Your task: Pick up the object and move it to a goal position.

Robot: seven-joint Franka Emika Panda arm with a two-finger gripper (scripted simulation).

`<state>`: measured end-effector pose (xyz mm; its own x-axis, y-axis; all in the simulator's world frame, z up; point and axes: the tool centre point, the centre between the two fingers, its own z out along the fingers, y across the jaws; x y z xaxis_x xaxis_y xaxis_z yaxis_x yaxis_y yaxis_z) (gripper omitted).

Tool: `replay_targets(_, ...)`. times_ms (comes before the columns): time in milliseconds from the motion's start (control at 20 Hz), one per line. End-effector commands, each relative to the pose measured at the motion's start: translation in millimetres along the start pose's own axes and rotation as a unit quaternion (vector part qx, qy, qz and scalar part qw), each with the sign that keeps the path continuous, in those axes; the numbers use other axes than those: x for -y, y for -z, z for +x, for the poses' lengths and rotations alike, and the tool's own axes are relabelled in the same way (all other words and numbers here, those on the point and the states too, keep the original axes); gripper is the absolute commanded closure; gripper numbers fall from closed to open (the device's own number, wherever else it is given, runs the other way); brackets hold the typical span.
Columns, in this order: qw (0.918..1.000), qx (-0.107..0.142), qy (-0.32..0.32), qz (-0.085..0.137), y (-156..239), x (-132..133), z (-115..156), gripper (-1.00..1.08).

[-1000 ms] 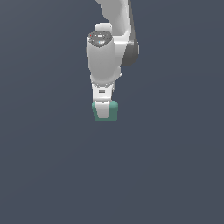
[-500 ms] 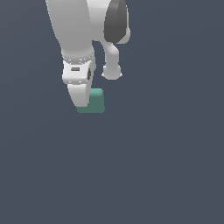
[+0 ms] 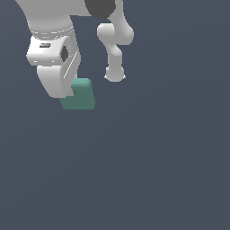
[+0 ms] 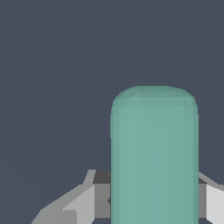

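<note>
The object (image 3: 81, 95) is a small teal-green block with rounded corners, hanging in the air at the exterior view's upper left. My gripper (image 3: 71, 96) is shut on the object, and the white hand covers the block's upper left part. In the wrist view the object (image 4: 154, 153) fills the space between my two fingers (image 4: 87, 201), which press on its sides. My gripper (image 4: 153, 205) shows on both sides of the block there.
Part of the white arm (image 3: 114, 49) with its dark joint shows behind the hand. Everything else is a plain dark grey-blue ground (image 3: 157, 170).
The hand with the block has moved toward the exterior view's left and closer to the camera, so both look larger now. The grip on the block is unchanged.
</note>
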<state>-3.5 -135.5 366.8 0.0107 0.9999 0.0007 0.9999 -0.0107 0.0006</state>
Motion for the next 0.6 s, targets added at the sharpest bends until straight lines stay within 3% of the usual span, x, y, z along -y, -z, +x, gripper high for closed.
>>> replay_targets(0,1.0000,0.000,0.000,0.000,10,-3,-6,1.08)
replay_targets(550,1.0000,0.000,0.000,0.000,26,-10,-16,1.08)
